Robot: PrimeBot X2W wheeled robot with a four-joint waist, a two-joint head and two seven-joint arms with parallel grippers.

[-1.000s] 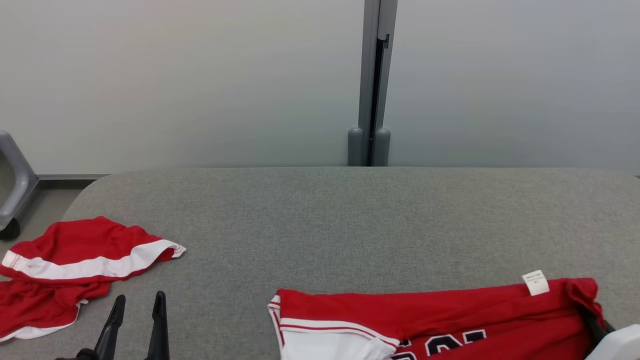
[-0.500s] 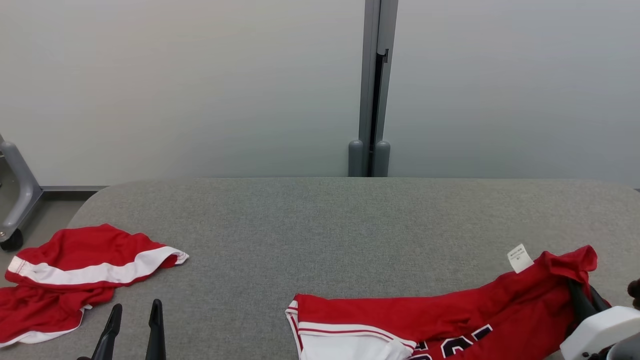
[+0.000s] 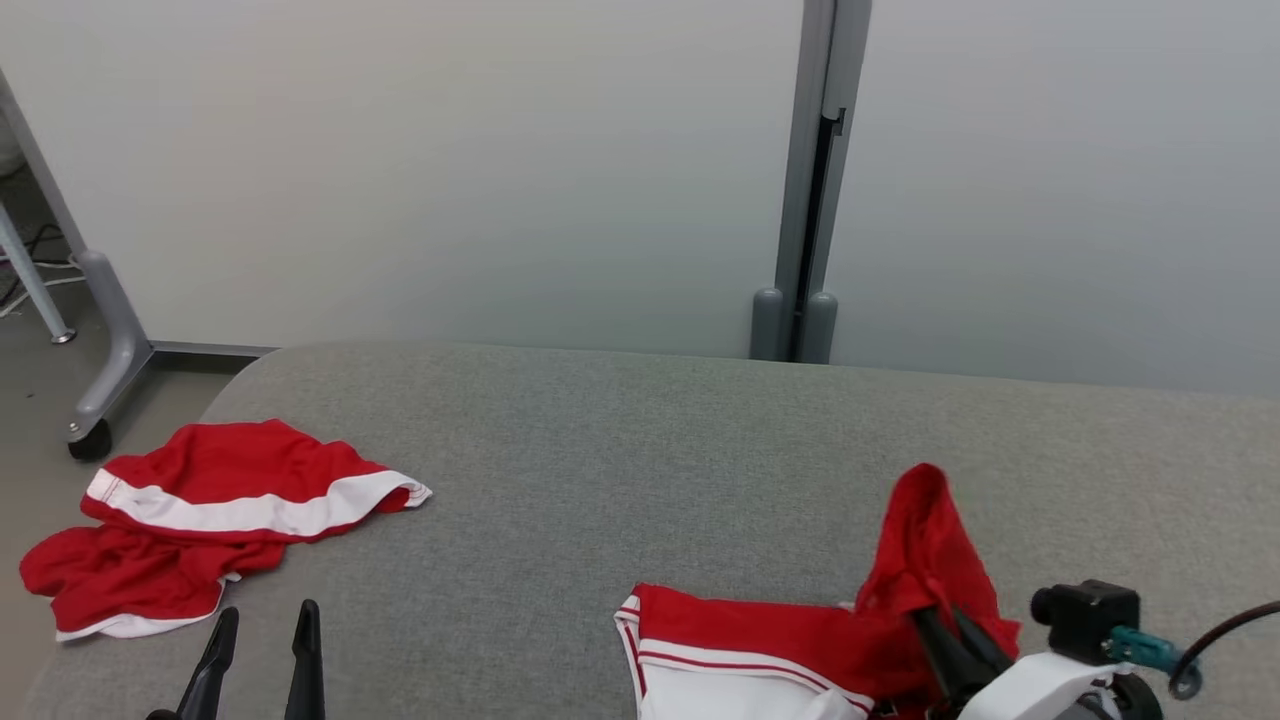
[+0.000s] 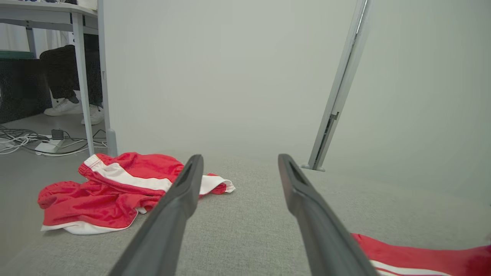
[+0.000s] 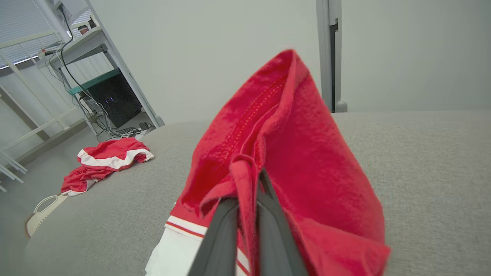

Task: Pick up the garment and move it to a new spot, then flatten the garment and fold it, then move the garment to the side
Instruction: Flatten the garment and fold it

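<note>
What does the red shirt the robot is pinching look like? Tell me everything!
The shirt is red, soft-looking knit fabric, with a white panel edged by thin red and white stripes. It lies mostly flat on the grey table, toward the robot's right. One end stands up in a floppy peak, pinched between the shut right fingers. The rest sags down and rests on the table. Nothing else touches it.

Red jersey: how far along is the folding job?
Well along. Done: the right gripper is shut on an edge of the red jersey. In hand: folding its right end over toward the left, though most lies on the grey table. To do: finishing the fold, setting aside. The left gripper is open, empty.
</note>
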